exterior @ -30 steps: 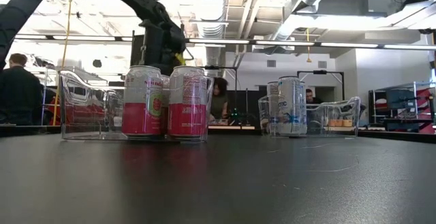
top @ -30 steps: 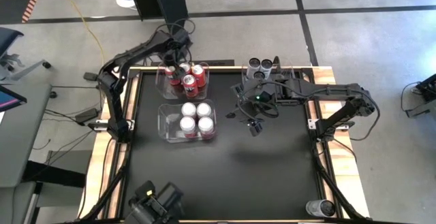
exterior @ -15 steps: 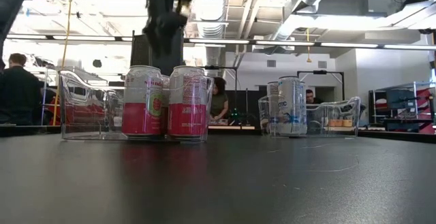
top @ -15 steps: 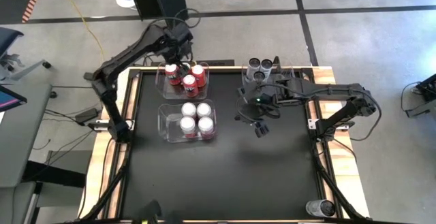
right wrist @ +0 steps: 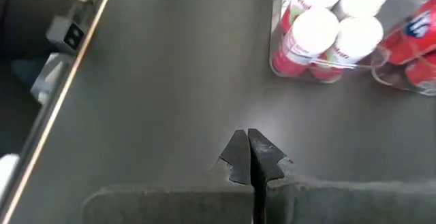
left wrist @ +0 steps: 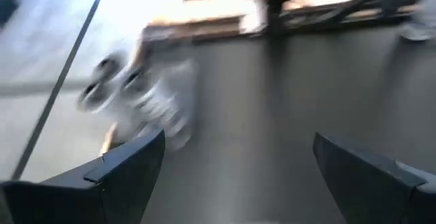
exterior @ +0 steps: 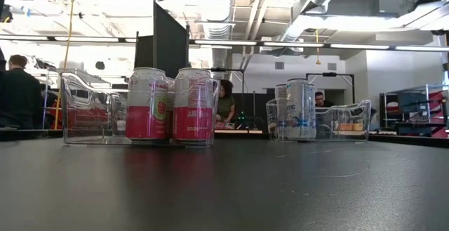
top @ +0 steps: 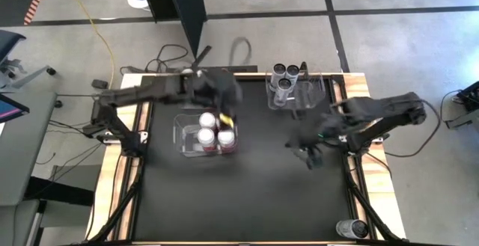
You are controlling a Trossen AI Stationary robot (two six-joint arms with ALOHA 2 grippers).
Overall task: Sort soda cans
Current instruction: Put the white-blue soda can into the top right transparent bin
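Four pink-and-white cans [top: 212, 128] stand upright, long axes vertical, packed two by two in the middle clear bin [top: 182, 135]; that bin serves as landmark. Behind it, the far-left bin [exterior: 88, 108] holds red cans [right wrist: 410, 40], though the blurred left arm hides them from above. Off to the bin's right, at the desk's far edge, a third clear bin [top: 314, 95] carries three upright silver cans [top: 284, 76] crowded at its left end, the remainder of it bare.

The left gripper [top: 223, 101] hangs over the landmark bin's far right corner, fingers [left wrist: 129, 163] spread wide with nothing between them. The right gripper [top: 305, 152] sits well to the bin's right, near the desk's right rail [top: 348, 156], its fingers [right wrist: 238, 154] pressed together over bare black surface.

The desk [top: 247, 201] lies open across its near half, save for a silver can lying at the near right corner, from the landmark bin's front wall to the near edge, and between the landmark bin and the right gripper.
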